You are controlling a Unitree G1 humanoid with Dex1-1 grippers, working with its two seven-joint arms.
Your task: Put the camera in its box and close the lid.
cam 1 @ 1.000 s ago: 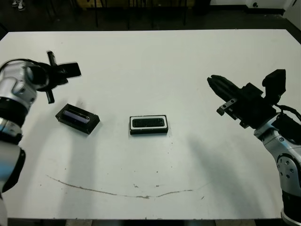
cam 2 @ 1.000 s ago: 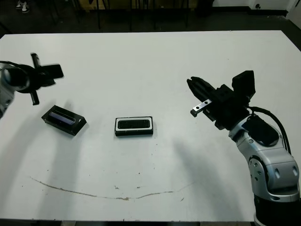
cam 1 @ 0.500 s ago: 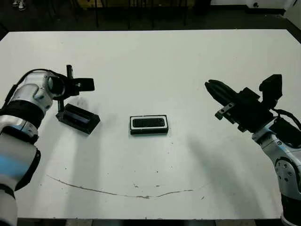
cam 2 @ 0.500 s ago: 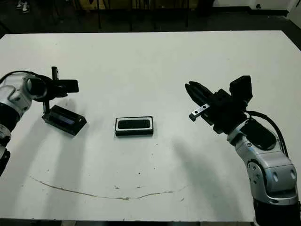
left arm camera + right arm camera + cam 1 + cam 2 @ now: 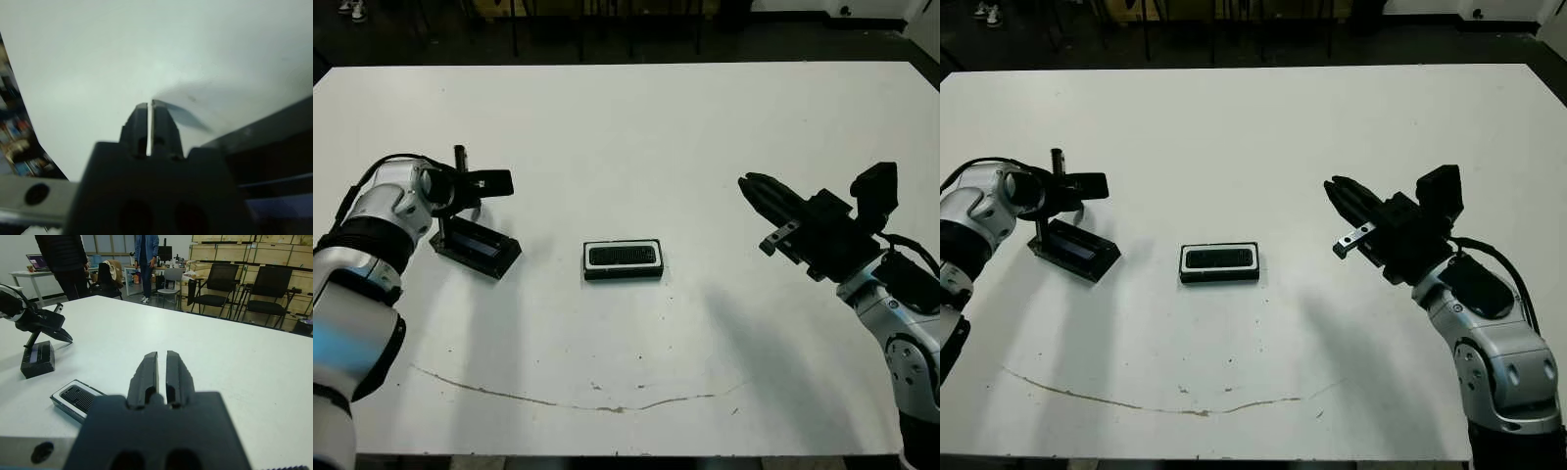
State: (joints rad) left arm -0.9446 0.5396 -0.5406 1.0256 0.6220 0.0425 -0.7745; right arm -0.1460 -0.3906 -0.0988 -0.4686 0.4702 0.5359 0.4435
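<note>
White tabletop (image 5: 626, 117) fills the scene, matte and smooth, with a thin brownish scuff line (image 5: 568, 399) curving along its near side. Beyond it, in the right wrist view, two people (image 5: 66, 259) stand among several black office chairs (image 5: 266, 289) and stacked crates.

One box (image 5: 624, 258) sits mid-table: a shallow black rectangular tray with a white rim, and the one camera (image 5: 625, 256), a slim dark bar, lies inside its hollow. One lid (image 5: 477, 244), a flat black slab with a glossy bluish top, rests well to the robot's left of the box, turned at an angle.

Only the right gripper is up. Left gripper (image 5: 149, 108) is down right at the lid's far edge, its two black fingers pressed almost together, nothing between them. Right gripper (image 5: 157, 363) hangs above the table well to the right of the box, fingers nearly closed with just a slit, holding nothing.
</note>
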